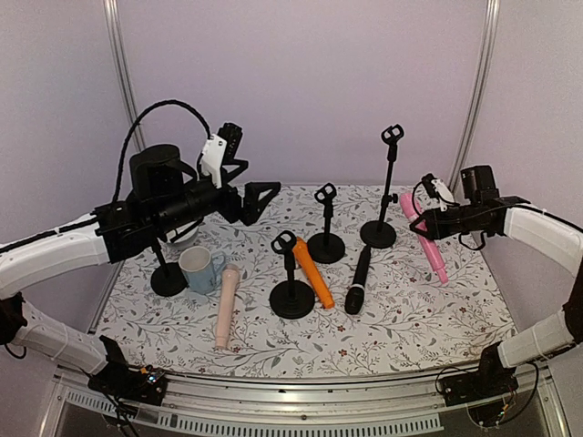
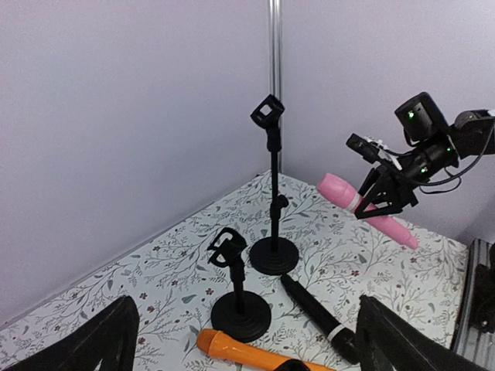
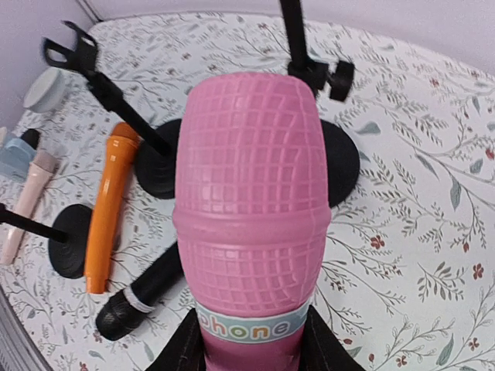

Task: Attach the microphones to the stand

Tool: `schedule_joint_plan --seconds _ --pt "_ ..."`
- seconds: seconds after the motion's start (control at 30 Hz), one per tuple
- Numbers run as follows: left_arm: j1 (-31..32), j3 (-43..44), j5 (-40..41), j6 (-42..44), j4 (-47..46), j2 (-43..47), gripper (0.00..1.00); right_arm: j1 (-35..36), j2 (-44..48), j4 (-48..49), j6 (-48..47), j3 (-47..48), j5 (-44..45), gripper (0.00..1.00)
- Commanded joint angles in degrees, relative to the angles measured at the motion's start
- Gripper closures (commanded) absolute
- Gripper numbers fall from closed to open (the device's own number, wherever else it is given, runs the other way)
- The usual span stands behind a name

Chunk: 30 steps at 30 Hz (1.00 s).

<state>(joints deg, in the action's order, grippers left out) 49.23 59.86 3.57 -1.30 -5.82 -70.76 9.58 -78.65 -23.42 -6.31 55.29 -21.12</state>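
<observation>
- The right claw (image 1: 430,225) is clamped on the pink mic (image 1: 434,258) at the right of the top view. It holds the mic in the air over the right side of the table (image 1: 410,319).
- The pink mic is tilted, with its head up and to the left and its tail down toward the lower right.
- In the right wrist view its gridded head fills the centre of the frame. A black finger (image 3: 176,357) sits on either side of the body at the bottom edge.
- The left claw (image 1: 248,171) hangs at the upper left of the top view with its jaws wide apart. In the left wrist view its fingers (image 2: 93,344) sit in the two bottom corners.
- The tall stand (image 1: 390,182) is at the back, right of centre. The middle stand (image 1: 326,223) is just left of it, and the front stand (image 1: 291,278) is nearer the centre.
- Each of these three clips stands apart from every mic.
- The left stand (image 1: 168,278) shows only its base and a bit of pole below the left arm; its clip is hidden.
- The orange mic (image 1: 312,273) lies flat against the right side of the front stand's base.
- The black mic (image 1: 358,280) lies flat just right of the orange one, with its head toward the bottom of the frame.
- The beige mic (image 1: 225,305) lies flat, lower left of centre, with its head up by the mug (image 1: 200,269).
- The mug stands upright between the left stand's base and the beige mic.
</observation>
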Motion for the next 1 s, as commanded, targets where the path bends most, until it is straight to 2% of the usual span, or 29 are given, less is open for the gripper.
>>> schedule_joint_plan --seconds 0.0,0.17,0.27,0.33,0.4,0.47,0.57,0.67,0.83,0.97 --pt "6.9 6.1 1.2 1.2 -0.4 -0.9 0.01 -0.4 11.2 -1.9 -1.1 0.2 -16.7 0.75" --pt "14.9 11.1 0.0 -2.2 -1.8 -6.4 0.01 -0.4 19.7 -0.1 -1.6 1.0 -34.3 0.74" --pt "19.7 11.5 1.8 -4.1 -6.5 -10.1 0.02 -0.4 20.2 4.5 0.4 2.0 -40.5 0.74" --pt "22.0 11.6 1.5 -4.5 -9.8 -12.5 0.07 -0.3 18.7 7.5 1.5 3.9 -46.6 0.74" --pt "22.6 11.2 0.2 -6.1 -13.0 -14.5 0.10 -0.2 17.0 13.3 5.0 5.4 -52.5 0.74" --pt "22.7 12.1 -2.3 -6.9 -13.9 -17.0 0.11 0.2 15.7 22.6 14.2 6.0 -57.1 0.74" --pt "22.6 14.8 -7.8 -5.1 -12.9 -20.5 0.12 2.3 12.8 23.4 17.0 9.9 -59.1 0.74" --pt "22.4 16.5 -8.5 -4.8 -14.0 -23.2 0.12 4.3 10.1 23.3 16.7 13.1 -59.0 0.74" --pt "21.2 16.9 -10.5 -5.5 -22.5 -27.2 0.12 6.5 7.0 24.0 17.8 16.3 -63.1 0.73" --pt "17.5 16.2 -20.5 -7.6 -31.2 -30.2 0.14 7.6 7.1 24.3 18.9 16.3 -65.8 0.73"
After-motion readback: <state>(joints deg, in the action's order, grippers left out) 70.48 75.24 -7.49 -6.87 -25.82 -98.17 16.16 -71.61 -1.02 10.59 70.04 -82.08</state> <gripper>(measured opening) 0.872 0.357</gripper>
